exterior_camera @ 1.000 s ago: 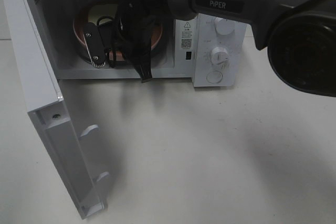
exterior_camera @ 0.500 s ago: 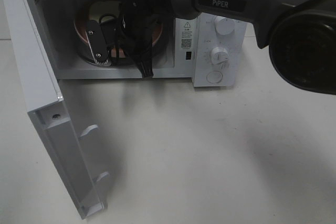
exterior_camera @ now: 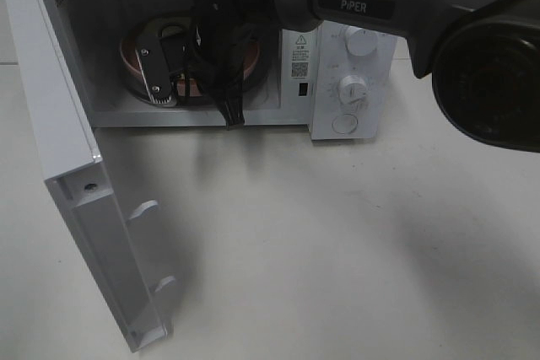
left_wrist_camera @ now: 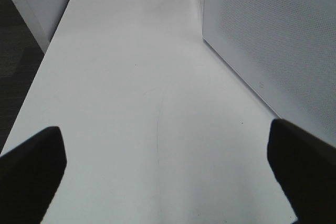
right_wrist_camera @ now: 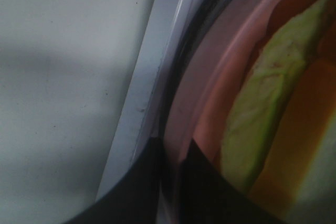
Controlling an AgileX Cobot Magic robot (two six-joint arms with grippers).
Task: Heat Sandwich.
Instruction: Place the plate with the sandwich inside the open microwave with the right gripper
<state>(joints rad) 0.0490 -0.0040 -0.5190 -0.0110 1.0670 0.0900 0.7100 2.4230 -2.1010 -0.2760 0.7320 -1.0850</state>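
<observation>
sitting on pink plate (right_wrist_camera: 207,85) inside open microwave (exterior_camera: 350,48), sandwich (right_wrist_camera: 262,93) lies just beyond right fingers (right_wrist_camera: 205,198), long edge running away from them, deeper into cavity. right arm nearer; left well apart, over counter (left_wrist_camera: 131,77). right fingers nearly together astride plate rim; clamped or slack, cannot tell. left fingers (left_wrist_camera: 31,171) wide apart, holding nothing.

The right arm (exterior_camera: 422,10) is dark grey and rounded, with white "PiPER" lettering. Black cables (exterior_camera: 173,34) loop beside its black, screw-studded finger plate (exterior_camera: 152,73). The left gripper (left_wrist_camera: 167,171) has black fingertips.
</observation>
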